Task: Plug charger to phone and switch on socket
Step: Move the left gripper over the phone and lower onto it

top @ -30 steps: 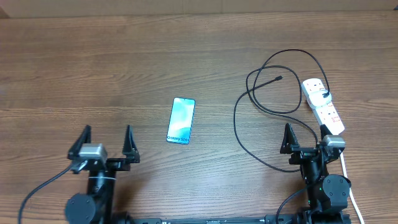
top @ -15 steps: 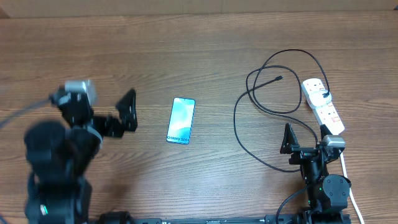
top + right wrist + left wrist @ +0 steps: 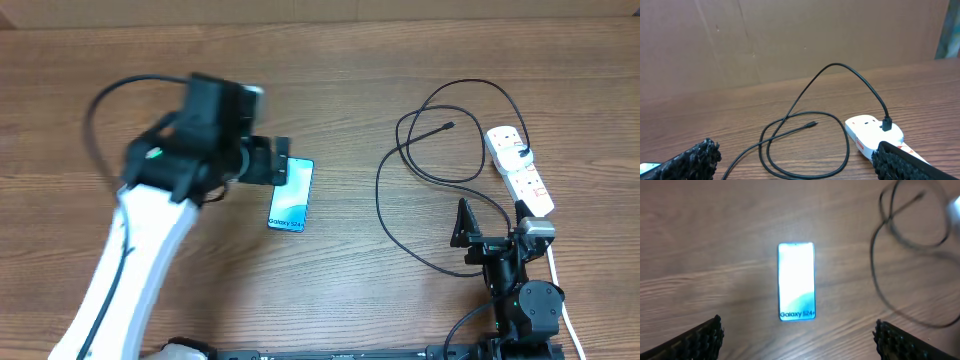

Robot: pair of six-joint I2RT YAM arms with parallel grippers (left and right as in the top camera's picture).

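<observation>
1. Phone (image 3: 291, 195): flat on wooden table (image 3: 330, 80), screen up.
2. Left gripper (image 3: 797, 340): above phone, fingers wide apart, empty.
3. Right gripper (image 3: 800, 167): fingers apart, empty, near power strip (image 3: 519, 170).
4. Charger cable (image 3: 379, 205): looped, runs into the strip; connector tip (image 3: 447, 126) free, well apart from phone.

Brown wood-grain table (image 3: 400, 60). Bears phone (image 3: 295, 205) flat at frame centre, screen up. Bears black charger (image 3: 378, 200) looped at right, tip loose on wood. Bears white socket (image 3: 519, 170) far right, charger end joined.
</observation>
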